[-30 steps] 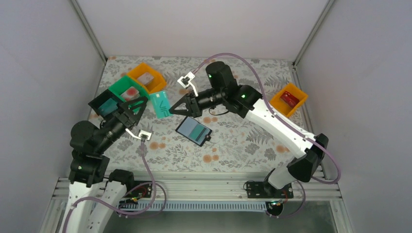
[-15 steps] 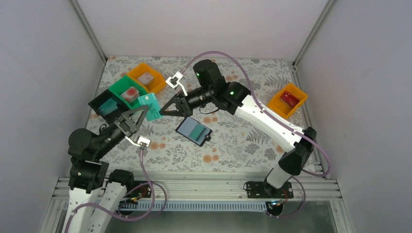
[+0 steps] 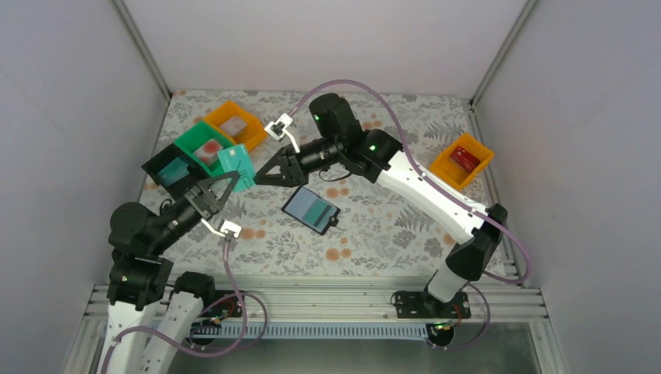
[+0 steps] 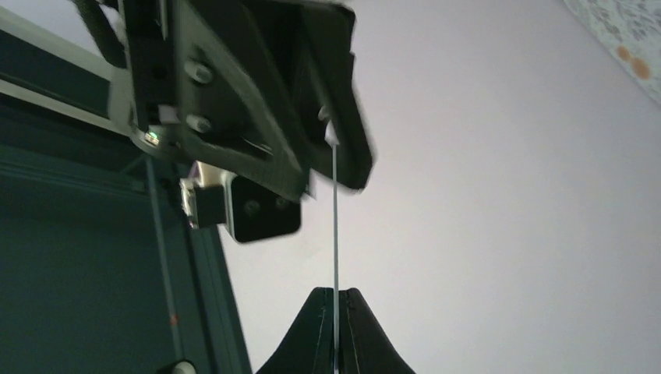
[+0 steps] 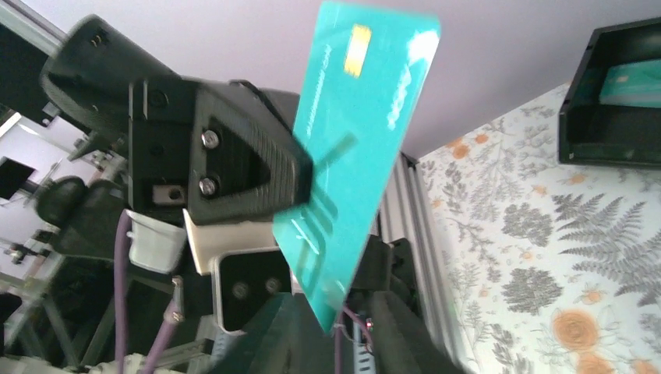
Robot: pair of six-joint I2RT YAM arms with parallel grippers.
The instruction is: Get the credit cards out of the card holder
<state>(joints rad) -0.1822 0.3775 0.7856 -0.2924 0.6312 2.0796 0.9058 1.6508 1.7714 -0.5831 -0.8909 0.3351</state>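
The teal credit card (image 3: 238,167) is held up in the air over the table's left side. My left gripper (image 3: 231,181) is shut on its edge; in the left wrist view the card (image 4: 335,226) shows edge-on, pinched at the fingertips (image 4: 336,300). My right gripper (image 3: 262,178) is open at the card's other end. In the right wrist view the card's (image 5: 351,156) lower corner hangs in the gap of that gripper (image 5: 335,331), its fingers apart. The card holder (image 3: 312,209) lies open on the table, grey-blue inside up. A red card (image 3: 465,158) lies in an orange bin.
A black bin (image 3: 170,167) with a teal card-like thing inside (image 5: 633,84), a green bin (image 3: 204,144) and an orange bin (image 3: 234,125) stand at the back left. Another orange bin (image 3: 448,167) sits at the right. White walls close in the table.
The right arm carried the teal card leftward to the left gripper, which shut on it. The right gripper's jaws have since come apart.
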